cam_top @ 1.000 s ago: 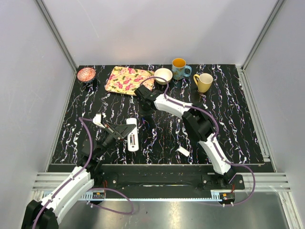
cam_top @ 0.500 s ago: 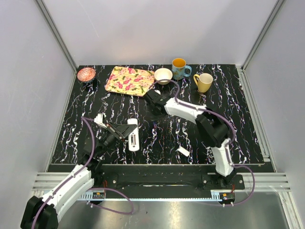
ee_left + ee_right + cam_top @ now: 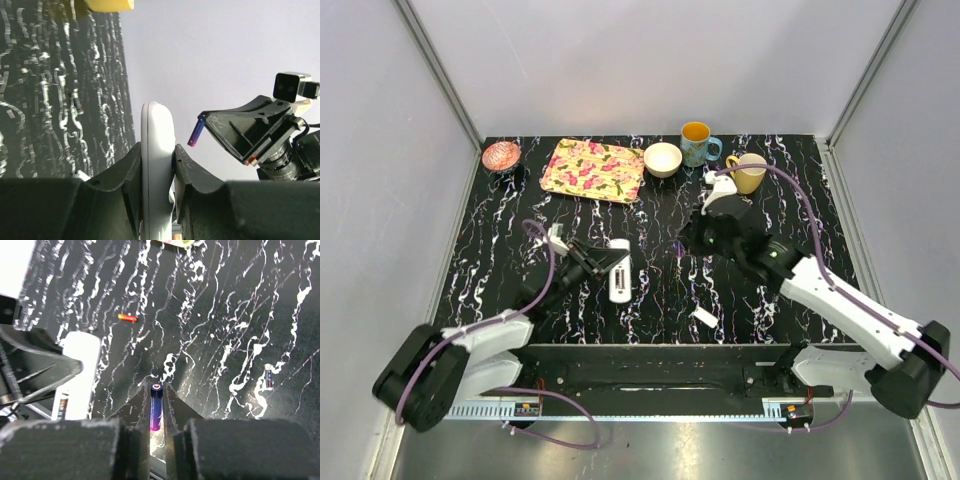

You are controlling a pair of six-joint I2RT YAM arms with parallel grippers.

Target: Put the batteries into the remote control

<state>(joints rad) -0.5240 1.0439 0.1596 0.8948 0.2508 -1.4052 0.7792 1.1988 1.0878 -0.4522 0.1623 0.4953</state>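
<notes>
My left gripper (image 3: 603,262) is shut on the remote control (image 3: 620,271), a slim white bar held edge-on between its fingers (image 3: 131,170) in the left wrist view, where the remote control (image 3: 157,150) points upward. To its right, my right gripper (image 3: 688,238) is shut on a purple battery (image 3: 156,407) that stands upright between the jaws. The left wrist view shows that battery (image 3: 195,133) sticking out of the right gripper, a short gap away from the remote. Two loose batteries lie on the table, an orange one (image 3: 126,317) and a dark one (image 3: 268,376).
A small white cover piece (image 3: 705,317) lies near the front edge. Along the back stand a pink bowl (image 3: 501,155), a floral tray (image 3: 592,168), a white bowl (image 3: 663,158), a blue mug (image 3: 697,143) and a yellow mug (image 3: 748,172). The table (image 3: 800,260) is black marble.
The right arm has swung from the back middle toward the right, carrying the battery. The left gripper has carried the remote to the right, toward the table's middle.
</notes>
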